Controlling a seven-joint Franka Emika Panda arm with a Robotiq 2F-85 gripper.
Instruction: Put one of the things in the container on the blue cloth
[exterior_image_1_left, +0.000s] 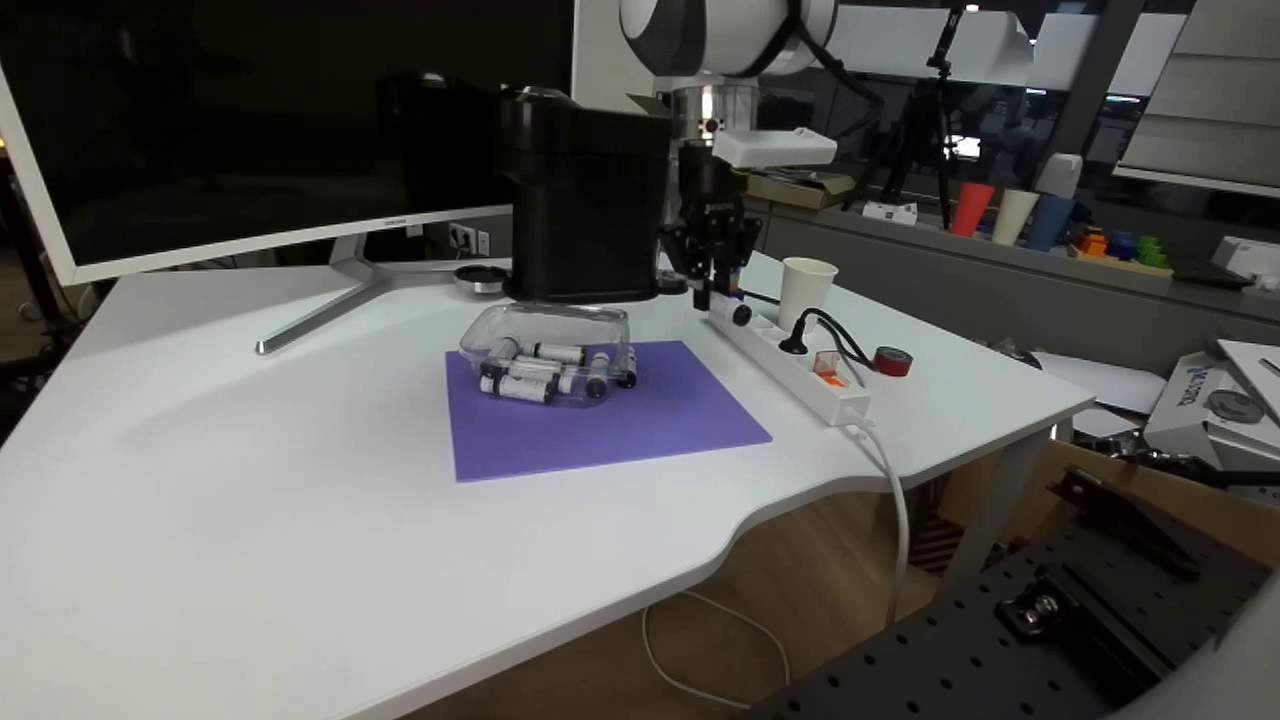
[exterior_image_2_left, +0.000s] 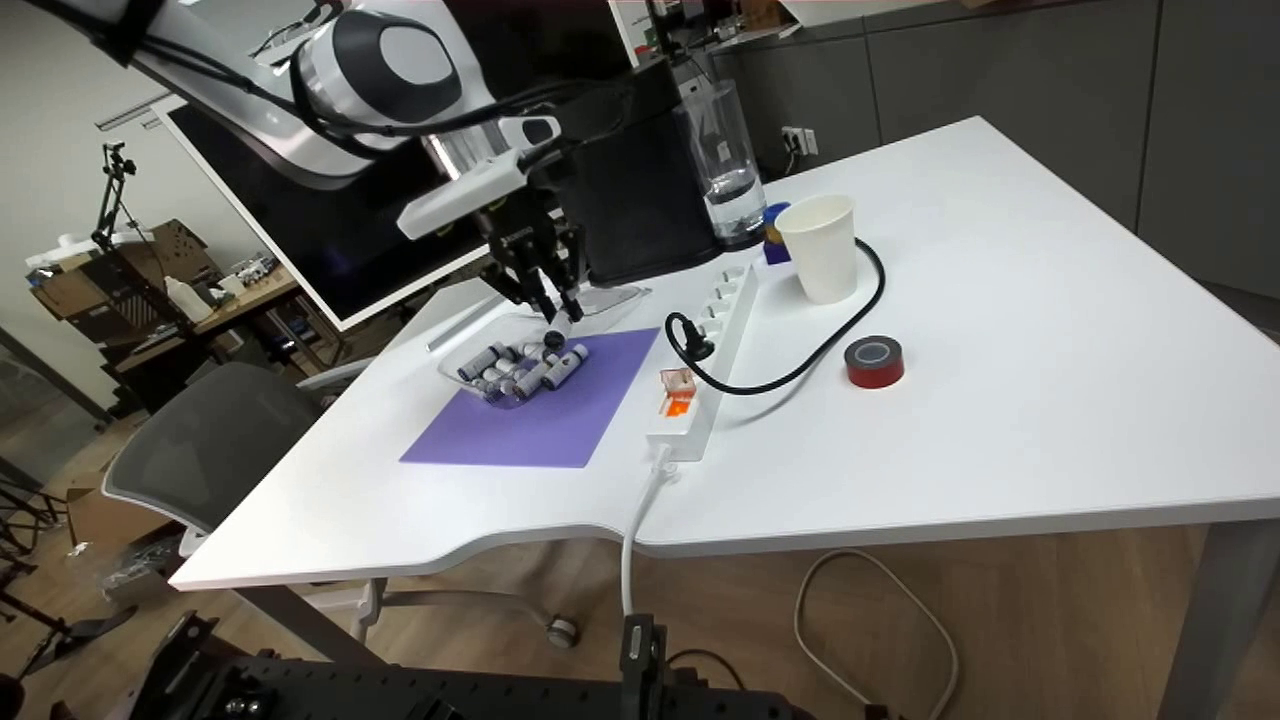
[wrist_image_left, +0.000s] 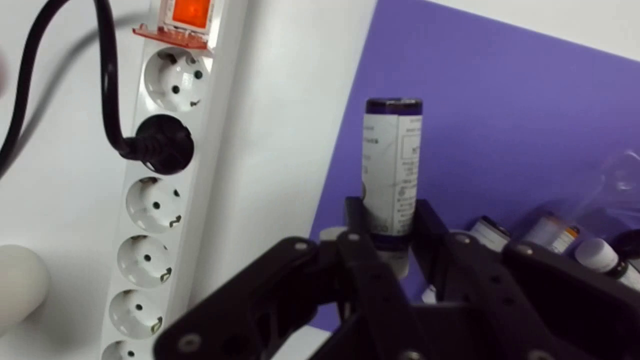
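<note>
The things are small vials with white labels and dark ends. Several lie in a clear plastic container (exterior_image_1_left: 575, 325) on the violet-blue cloth (exterior_image_1_left: 640, 430); a vial (exterior_image_1_left: 597, 376) shows at its right side. Both exterior views show the container and the cloth (exterior_image_2_left: 520, 440). My gripper (wrist_image_left: 387, 215) is shut on one vial (wrist_image_left: 392, 170), which sticks out past the fingertips. In both exterior views the held vial (exterior_image_2_left: 558, 332) hangs in the air, tilted. In the wrist view the cloth (wrist_image_left: 490, 110) lies behind it, and more vials (wrist_image_left: 597, 256) show at the right, partly hidden by the fingers.
A white power strip (exterior_image_1_left: 785, 365) with a black plug and cable lies beside the cloth. A paper cup (exterior_image_2_left: 820, 250) and red tape roll (exterior_image_2_left: 874, 362) stand beyond it. A tall black box (exterior_image_1_left: 590, 200) and a monitor (exterior_image_1_left: 280, 120) stand at the back of the white desk.
</note>
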